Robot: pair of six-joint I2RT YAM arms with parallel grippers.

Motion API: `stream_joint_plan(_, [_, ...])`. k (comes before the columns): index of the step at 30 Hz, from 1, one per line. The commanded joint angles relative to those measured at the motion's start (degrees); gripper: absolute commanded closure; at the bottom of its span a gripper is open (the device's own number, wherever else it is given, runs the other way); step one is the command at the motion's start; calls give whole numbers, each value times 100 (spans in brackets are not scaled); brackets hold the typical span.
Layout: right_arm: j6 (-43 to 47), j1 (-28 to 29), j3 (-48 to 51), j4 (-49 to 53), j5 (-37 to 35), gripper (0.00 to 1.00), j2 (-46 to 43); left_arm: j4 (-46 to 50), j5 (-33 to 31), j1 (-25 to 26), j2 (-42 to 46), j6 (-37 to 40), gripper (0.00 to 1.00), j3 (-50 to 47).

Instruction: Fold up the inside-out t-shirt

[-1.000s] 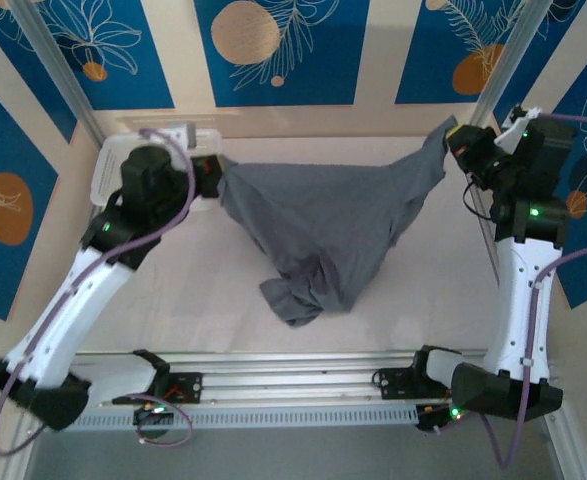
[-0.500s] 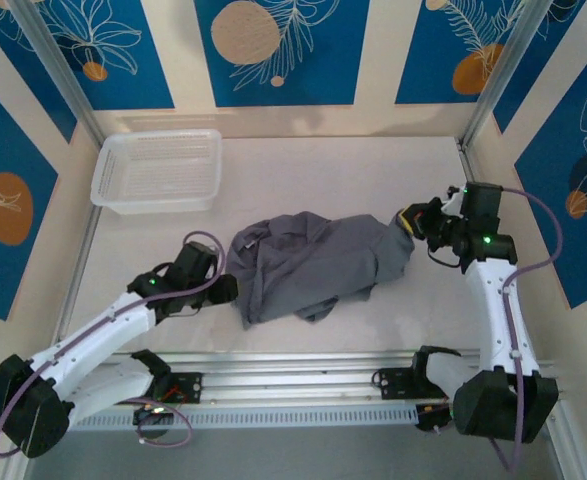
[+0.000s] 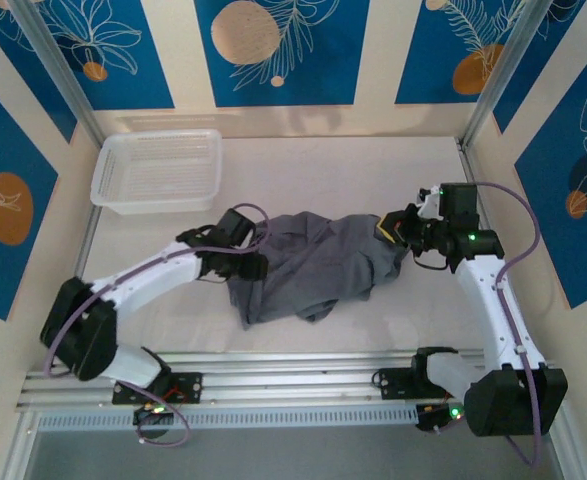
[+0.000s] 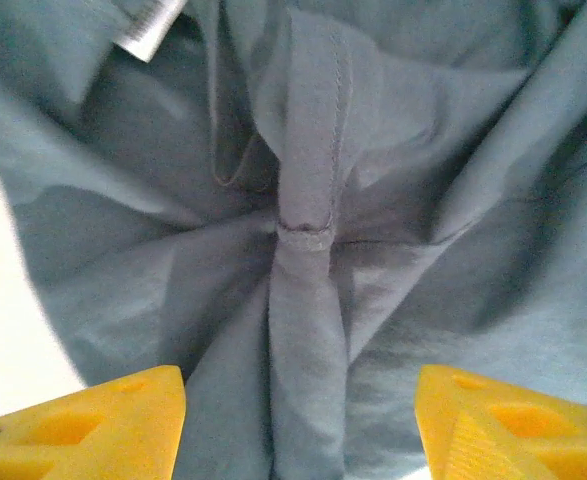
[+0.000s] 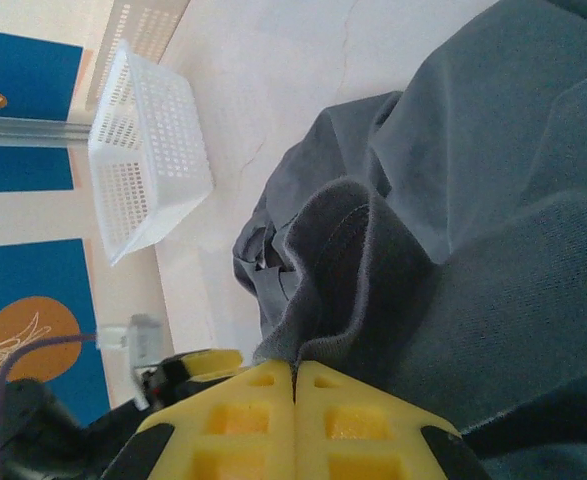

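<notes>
T-shirt (image 3: 318, 265) bunched at table (image 3: 373, 170) centre; basket (image 3: 158, 170) toward 10 o'clock. Left gripper (image 4: 298, 420) at 9 o'clock edge, jaws apart, empty, straddling seam ridge (image 4: 308, 215). Right gripper (image 5: 295, 385) at 3 o'clock, clamped on cloth edge. Cloth likely light, limp; best grasped at seamed edges or corners.

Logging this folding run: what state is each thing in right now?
t-shirt: crumpled in a heap on the table, not yet folded
basket: upright and empty, apart from the t-shirt
left pincer: open above the t-shirt, gripping nothing
right pincer: shut on the t-shirt's edge
</notes>
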State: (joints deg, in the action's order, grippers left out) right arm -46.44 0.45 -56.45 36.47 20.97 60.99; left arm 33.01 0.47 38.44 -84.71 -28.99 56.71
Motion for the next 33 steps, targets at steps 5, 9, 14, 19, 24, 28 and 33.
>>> stream_joint_plan(5, [76,121,46,71,-92,100,31,-13,-1743,261,-1378,400,32,943])
stream_joint_plan(9, [-2,109,11,165,-350,100,10,-86,-1658,252,-2121,532,32,1309])
stream_joint_plan(14, [-291,-198,-126,472,-911,100,-76,-144,-1831,81,-2234,479,37,1155])
stream_joint_plan(19, [-350,-1464,-218,626,-902,100,-160,-238,-1750,-470,-1353,559,40,653])
stream_joint_plan(24, [-167,-2040,-304,533,-249,100,-45,-480,-962,-1271,-704,587,51,32])
stream_joint_plan(28, [-11,-1838,-323,424,100,100,24,-590,-309,-1382,-506,599,62,-124])
stream_joint_plan(33, [204,-1364,-475,440,157,100,96,-944,657,-1374,-141,482,71,-191])
